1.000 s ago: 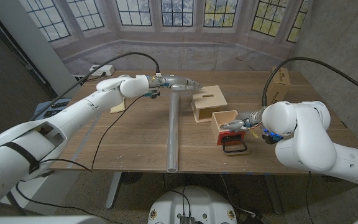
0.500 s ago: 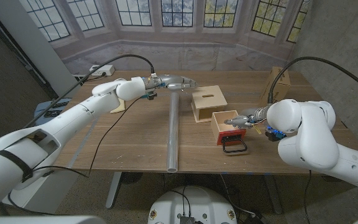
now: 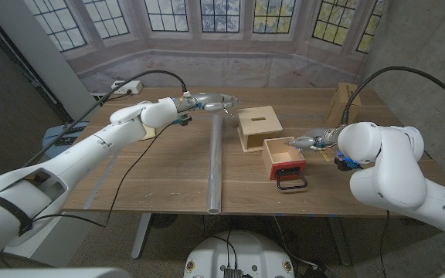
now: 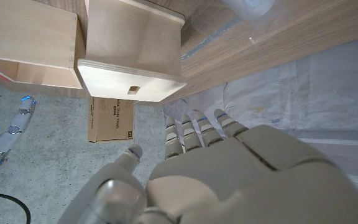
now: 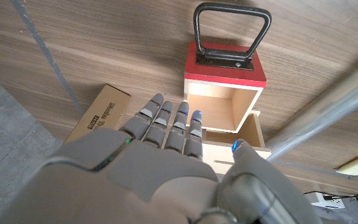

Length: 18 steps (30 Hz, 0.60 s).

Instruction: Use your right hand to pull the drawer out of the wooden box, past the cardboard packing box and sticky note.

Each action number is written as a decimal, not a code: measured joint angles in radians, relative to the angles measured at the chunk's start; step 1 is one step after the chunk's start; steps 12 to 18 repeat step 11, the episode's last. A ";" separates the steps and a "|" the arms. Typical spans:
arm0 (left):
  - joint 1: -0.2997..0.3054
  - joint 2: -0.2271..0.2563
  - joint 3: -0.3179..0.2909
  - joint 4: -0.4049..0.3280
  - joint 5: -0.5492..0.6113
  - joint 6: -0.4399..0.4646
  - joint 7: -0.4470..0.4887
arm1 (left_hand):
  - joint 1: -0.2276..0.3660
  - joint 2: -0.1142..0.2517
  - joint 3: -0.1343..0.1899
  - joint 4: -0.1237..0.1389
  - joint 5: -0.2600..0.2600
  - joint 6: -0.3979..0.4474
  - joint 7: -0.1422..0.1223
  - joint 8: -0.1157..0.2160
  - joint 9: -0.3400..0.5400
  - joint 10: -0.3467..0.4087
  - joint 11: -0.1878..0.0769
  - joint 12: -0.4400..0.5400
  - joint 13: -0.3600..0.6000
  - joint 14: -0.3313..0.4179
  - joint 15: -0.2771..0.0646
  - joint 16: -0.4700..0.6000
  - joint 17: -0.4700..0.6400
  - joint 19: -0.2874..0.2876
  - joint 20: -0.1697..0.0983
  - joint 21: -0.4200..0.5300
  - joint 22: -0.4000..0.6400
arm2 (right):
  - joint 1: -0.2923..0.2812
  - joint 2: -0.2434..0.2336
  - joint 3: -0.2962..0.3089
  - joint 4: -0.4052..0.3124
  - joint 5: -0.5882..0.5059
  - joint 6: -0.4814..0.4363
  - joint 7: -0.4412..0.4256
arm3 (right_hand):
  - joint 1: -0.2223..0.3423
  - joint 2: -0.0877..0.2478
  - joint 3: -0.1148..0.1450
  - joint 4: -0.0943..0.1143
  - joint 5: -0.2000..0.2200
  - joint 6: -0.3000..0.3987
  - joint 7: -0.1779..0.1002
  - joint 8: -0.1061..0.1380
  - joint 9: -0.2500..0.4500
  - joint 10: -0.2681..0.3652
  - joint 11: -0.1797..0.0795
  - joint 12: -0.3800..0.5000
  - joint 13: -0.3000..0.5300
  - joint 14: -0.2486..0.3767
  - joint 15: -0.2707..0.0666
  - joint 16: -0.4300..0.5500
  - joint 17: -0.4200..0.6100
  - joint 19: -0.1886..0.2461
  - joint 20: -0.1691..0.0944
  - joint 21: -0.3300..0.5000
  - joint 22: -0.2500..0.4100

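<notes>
Seemingly, the pull is done or nearly so. Head view: the drawer (image 3: 283, 154), with its red front and black handle (image 3: 292, 182), is sitting clear of the wooden box (image 3: 256, 126), between the box and the table's near edge. The right hand (image 3: 304, 142) is hovering just beside the drawer's far right corner with its fingers extended and nothing in them. To do this step well, any further pull should be taken at the handle and run straight toward the near edge, keeping the drawer off the metal tube (image 3: 215, 162). The cardboard packing box (image 3: 348, 100) is standing well apart at the far right. The left hand (image 3: 207, 102) is hanging over the tube's far end, fingers straight, holding nothing.

Left wrist view: the left hand's fingers (image 4: 194, 127) are lying side by side, extended, touching nothing; the wooden box (image 4: 132, 50) is showing beyond them.

Right wrist view: the right hand's fingers (image 5: 169, 121) are reaching toward the drawer (image 5: 219, 109), loosely together and empty; contact cannot be told.
</notes>
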 measured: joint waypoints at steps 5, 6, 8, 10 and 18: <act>0.013 0.002 -0.006 -0.017 -0.001 0.029 0.008 | 0.004 -0.004 0.000 0.000 0.000 -0.003 0.003 0.000 0.000 -0.011 0.000 0.000 0.000 0.000 0.000 0.000 0.000 0.001 0.001 0.000 0.000 | -0.003 -0.009 0.009 0.000 0.041 -0.012 -0.053 | 0.000 0.000 0.004 -0.004 0.000 0.000 0.000 0.000 -0.002 0.000 0.000 0.000 0.000 0.000 0.000 0.000 0.000 0.000 0.000 0.000 0.000; 0.016 0.002 -0.007 -0.023 -0.001 0.038 0.010 | 0.004 -0.004 0.000 0.000 0.000 -0.003 0.003 0.000 0.000 -0.011 0.000 0.000 0.000 0.000 0.000 0.000 0.000 0.001 0.001 0.000 0.000 | -0.003 -0.012 0.011 0.000 0.060 -0.017 -0.076 | -0.003 -0.003 0.004 -0.004 0.000 0.000 0.000 0.000 -0.002 0.000 0.000 0.000 0.000 0.000 0.000 0.000 0.000 0.000 0.000 0.000 0.000; 0.021 0.004 -0.010 -0.031 -0.002 0.051 0.014 | 0.004 -0.004 0.000 0.000 0.000 -0.003 0.003 0.000 0.000 -0.011 0.000 0.000 0.000 0.000 0.000 0.000 0.000 0.001 0.001 0.000 0.001 | -0.002 -0.016 0.011 0.000 0.082 -0.022 -0.100 | -0.005 -0.005 0.004 -0.004 0.000 0.000 0.000 0.000 -0.002 0.000 0.000 0.000 0.000 0.000 0.000 0.000 0.000 0.000 0.000 0.000 0.000; 0.026 0.005 -0.012 -0.038 -0.003 0.062 0.016 | 0.004 -0.004 0.000 0.000 0.000 -0.003 0.003 0.000 0.000 -0.011 0.000 0.000 0.000 0.000 0.000 0.000 0.000 0.001 0.001 0.000 0.003 | 0.003 -0.021 0.011 -0.001 0.111 -0.028 -0.129 | -0.005 -0.005 0.004 -0.004 0.000 0.000 0.000 0.000 0.000 0.000 0.000 0.000 0.000 0.000 0.000 0.000 0.000 0.000 0.000 0.000 0.000; 0.029 0.006 -0.014 -0.043 -0.004 0.069 0.017 | 0.004 -0.004 0.000 0.000 0.000 -0.003 0.003 0.000 0.000 -0.011 0.000 0.000 0.000 0.000 0.000 0.000 0.000 0.001 0.001 0.000 0.003 | 0.007 -0.024 0.011 -0.002 0.129 -0.032 -0.147 | -0.005 -0.005 0.004 -0.004 0.000 0.000 0.000 0.000 0.001 0.000 0.000 0.000 0.000 0.000 0.000 0.000 0.000 0.000 0.000 0.000 0.000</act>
